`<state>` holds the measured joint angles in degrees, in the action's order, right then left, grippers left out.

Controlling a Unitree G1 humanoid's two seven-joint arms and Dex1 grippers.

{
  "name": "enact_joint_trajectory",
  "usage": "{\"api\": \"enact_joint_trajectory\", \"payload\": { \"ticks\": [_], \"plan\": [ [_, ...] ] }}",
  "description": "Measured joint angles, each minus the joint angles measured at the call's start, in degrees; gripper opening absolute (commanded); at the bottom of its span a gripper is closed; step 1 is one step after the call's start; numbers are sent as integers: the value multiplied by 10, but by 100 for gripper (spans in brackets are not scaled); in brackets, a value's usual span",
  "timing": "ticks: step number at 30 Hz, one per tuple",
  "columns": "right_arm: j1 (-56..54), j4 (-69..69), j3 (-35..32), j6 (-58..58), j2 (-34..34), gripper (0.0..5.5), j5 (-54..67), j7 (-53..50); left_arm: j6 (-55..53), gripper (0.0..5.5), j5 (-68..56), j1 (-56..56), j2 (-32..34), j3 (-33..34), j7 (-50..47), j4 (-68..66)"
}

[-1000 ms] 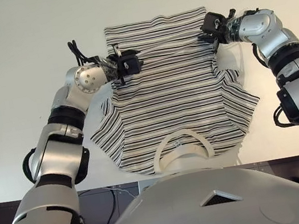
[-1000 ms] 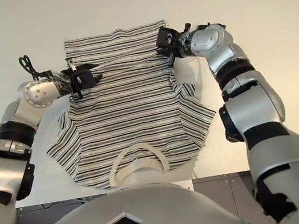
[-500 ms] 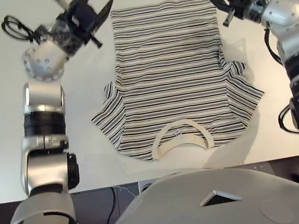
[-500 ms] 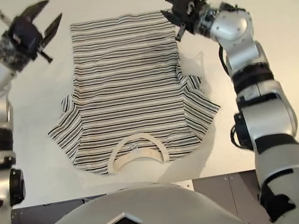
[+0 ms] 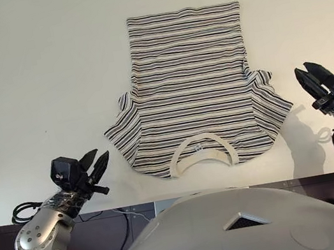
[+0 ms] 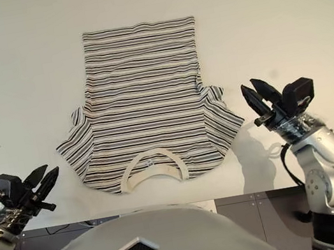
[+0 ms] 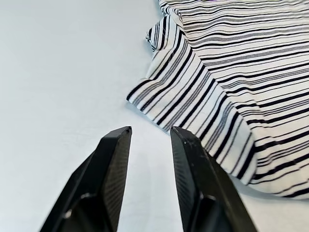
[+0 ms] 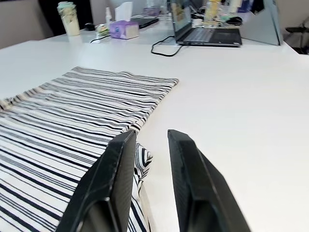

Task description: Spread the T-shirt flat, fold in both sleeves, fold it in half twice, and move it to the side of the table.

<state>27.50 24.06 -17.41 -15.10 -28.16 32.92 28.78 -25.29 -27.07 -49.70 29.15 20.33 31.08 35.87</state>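
T-shirt (image 5: 193, 88) lies spread out in the middle of the white table (image 5: 28, 72). From the head views we see all of it at once. Its cream collar (image 5: 201, 153) is at the near edge, close to us, and its straight bottom edge is at the far end.

The left wrist view takes us down low, close to the left sleeve (image 7: 178, 92). There we see the stripes up close and how the sleeve edge rests on the table. The right wrist view looks along the table to the far end. There we see a laptop (image 8: 203, 29), a tissue box (image 8: 124, 26) and a dark cable (image 8: 164, 48) past the shirt.

Our left claw (image 5: 104, 162) is near the front edge of the table, off to the side of the left sleeve. Its two fingers have a small gap between them. It holds nothing and points at the sleeve without touching it.

Our right claw (image 6: 249, 86) is just beside the right sleeve (image 6: 227, 117). Its fingers are also apart by a small gap, and it holds nothing. It does not touch the table.

The shirt has thin black and white stripes. The body looks smooth. Both sleeves stick out to the sides, with little wrinkles where they join the body.
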Motion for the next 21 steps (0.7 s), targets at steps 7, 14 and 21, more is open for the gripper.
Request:
{"api": "enact_joint_trajectory", "payload": {
  "ticks": [7, 14, 21],
  "plan": [
    [-79, -40, -22, -45, 5, 118, 0, -45, -91, 149, -70, 59, -75, -4, -76, -47],
    [-126, -53, 8, -52, 4, 118, -32, -35, -102, 130, -82, 135, -106, -35, -95, -83],
    [-139, -67, 27, -52, 6, 118, -53, -32, -125, 27, -105, 179, -118, -25, -114, -110]
  ]
}}
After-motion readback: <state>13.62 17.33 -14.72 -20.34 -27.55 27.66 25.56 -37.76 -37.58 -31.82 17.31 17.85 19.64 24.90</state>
